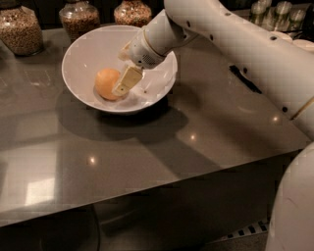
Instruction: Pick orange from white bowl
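Note:
The orange (105,82) lies inside the white bowl (83,46), left of the bowl's middle. The bowl stands on the grey counter at the back left. My gripper (122,84) reaches down into the bowl from the right, on the end of the white arm (230,34). Its tip lies against the right side of the orange and covers that edge. The orange rests on the bowl's bottom.
Three glass jars of grains (19,27) (78,17) (133,11) stand behind the bowl at the counter's back edge. Small jars (274,12) stand at the back right. The counter's front edge (147,193) runs across the lower part of the view.

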`<state>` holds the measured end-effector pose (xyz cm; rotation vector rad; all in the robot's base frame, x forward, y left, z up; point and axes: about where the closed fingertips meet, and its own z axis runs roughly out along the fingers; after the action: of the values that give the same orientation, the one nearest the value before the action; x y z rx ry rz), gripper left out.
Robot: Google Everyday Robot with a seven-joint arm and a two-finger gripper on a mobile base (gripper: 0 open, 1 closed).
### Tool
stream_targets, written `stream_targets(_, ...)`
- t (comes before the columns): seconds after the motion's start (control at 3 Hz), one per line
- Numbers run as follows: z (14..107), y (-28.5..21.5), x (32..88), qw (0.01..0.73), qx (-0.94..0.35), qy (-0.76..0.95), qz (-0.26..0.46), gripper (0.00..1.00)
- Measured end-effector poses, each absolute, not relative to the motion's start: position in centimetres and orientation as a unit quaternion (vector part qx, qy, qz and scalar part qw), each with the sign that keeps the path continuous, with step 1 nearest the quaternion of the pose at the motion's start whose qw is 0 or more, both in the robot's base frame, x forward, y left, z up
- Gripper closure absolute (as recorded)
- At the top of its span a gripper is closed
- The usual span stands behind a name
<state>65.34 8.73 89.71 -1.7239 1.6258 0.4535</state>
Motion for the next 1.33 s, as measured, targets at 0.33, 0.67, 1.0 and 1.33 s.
stream_targets(0.33, 88.6, 10.0, 65.3, 0.348, -0.673, 0.624, 0.191, 0.25)
stream_targets(0.67, 87.1, 10.8, 65.7, 0.34, -0.677, 0.622, 0.2, 0.26)
stream_targets(1.0, 85.4, 11.2, 66.5, 0.335, -0.677, 0.622, 0.205, 0.35)
stream_targets(1.33, 85.2, 11.3, 67.3, 0.34, -0.678, 0.62, 0.2, 0.54)
